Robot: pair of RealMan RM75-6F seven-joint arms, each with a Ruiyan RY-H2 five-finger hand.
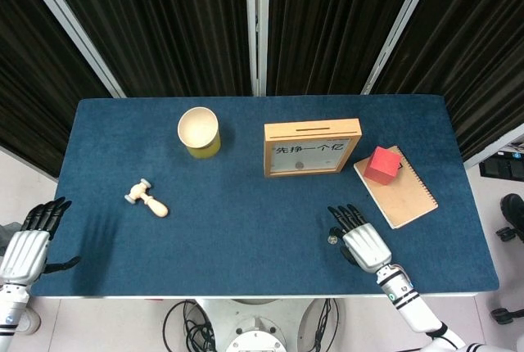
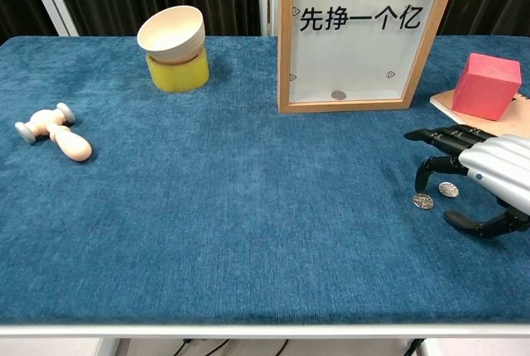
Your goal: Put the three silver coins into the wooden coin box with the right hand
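Item: my right hand (image 2: 489, 175), near the front edge of the bench (image 2: 232, 232), toward its right corner. Fingers (image 2: 431, 175) spread and partly curled downward, thumb low and apart on the front side; nothing held. Whether any fingertip touches a coin I cannot tell.

Item: two silver coins flat on the cloth. Near coin (image 2: 423, 201) lies just below the tip of my most curled finger, on the hand's left side. Second coin (image 2: 448, 190) sits just beside it, further right and a little toward the back edge, under the arch of the fingers. Both lie in the gap between fingers and thumb, which is the relation a pinch depends on; being round discs, they offer no long axis to align with.

Item: third coin (image 2: 338, 95), already inside the wooden coin box (image 2: 367, 37), resting at the bottom behind the window.

Item: box position. Upright toward the back edge, right of centre, slot in its top edge visible from the head view (image 1: 312, 129). It stands back and to the left of my right hand, well apart from the coins.

Item: my left hand (image 1: 29, 241), off the front left corner of the bench, fingers apart, empty, far from the coins. Right hand is plainly the nearer
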